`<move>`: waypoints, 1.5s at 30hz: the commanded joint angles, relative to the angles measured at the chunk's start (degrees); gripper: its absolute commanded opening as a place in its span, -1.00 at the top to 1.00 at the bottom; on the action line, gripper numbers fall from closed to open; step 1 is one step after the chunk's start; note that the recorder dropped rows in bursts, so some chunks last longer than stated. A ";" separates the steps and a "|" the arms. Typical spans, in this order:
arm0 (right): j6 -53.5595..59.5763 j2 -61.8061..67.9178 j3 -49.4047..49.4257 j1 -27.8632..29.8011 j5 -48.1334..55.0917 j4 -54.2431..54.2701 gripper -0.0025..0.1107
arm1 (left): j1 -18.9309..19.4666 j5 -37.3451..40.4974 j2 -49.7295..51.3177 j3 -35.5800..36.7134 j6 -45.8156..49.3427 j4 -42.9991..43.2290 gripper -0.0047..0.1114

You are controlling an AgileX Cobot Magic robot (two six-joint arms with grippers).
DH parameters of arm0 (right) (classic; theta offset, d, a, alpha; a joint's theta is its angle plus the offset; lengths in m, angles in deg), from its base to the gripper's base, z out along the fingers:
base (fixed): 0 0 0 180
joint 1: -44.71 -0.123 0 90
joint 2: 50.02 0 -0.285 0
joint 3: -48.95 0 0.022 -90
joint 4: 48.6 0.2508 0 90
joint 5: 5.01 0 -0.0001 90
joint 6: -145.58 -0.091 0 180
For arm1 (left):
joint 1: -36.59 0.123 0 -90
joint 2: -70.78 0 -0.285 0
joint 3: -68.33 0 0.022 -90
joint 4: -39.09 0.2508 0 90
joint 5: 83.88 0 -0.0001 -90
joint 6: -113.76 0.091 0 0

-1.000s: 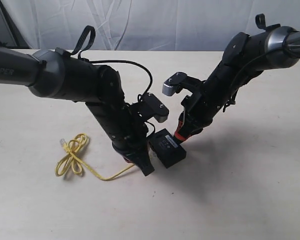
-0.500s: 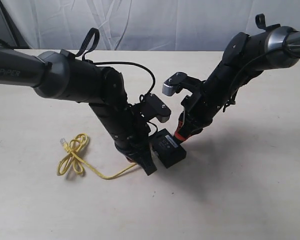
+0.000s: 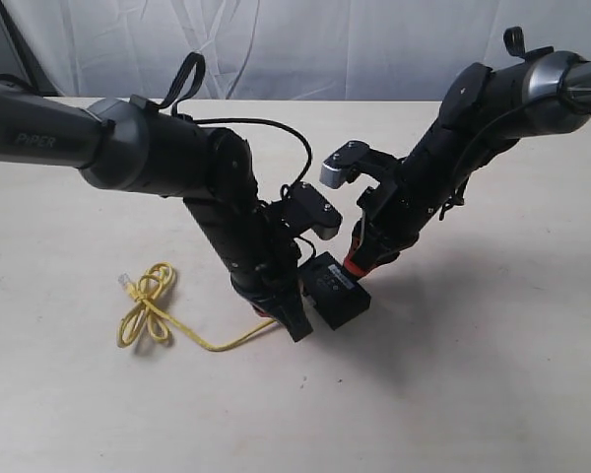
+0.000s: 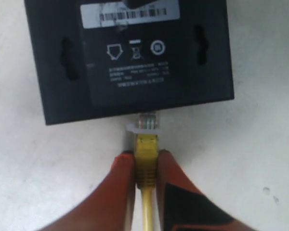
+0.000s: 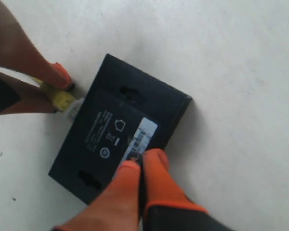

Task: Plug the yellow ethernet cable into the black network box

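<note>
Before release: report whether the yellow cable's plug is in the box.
Partly in at most: clear plug reaches the black network box, rear exposed.

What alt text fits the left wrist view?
The left gripper pinches the yellow cable just behind its clear plug, whose tip meets the side edge of the black box. The box lies flat, label up, on a pale table; whether the plug is seated cannot be told.

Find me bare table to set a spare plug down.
Widest free patch, exterior view: table right of the box and right gripper. Also the strip between the cable loop and the view's bottom edge. Crowded: centre, where the left gripper and right gripper meet at the box.
</note>
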 commanded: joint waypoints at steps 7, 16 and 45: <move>0.21 0.08 0.12 0.06 -0.03 0.22 0.97 | -0.19 -0.10 0.64 -2.05 -2.28 2.49 0.92; 0.21 0.08 0.12 0.06 -0.03 -0.11 0.97 | -0.19 1.74 0.64 -2.05 -5.23 6.31 0.92; 1.71 0.08 0.12 0.06 -0.15 -0.25 0.97 | -0.19 -0.28 0.74 -2.05 -1.91 1.74 0.92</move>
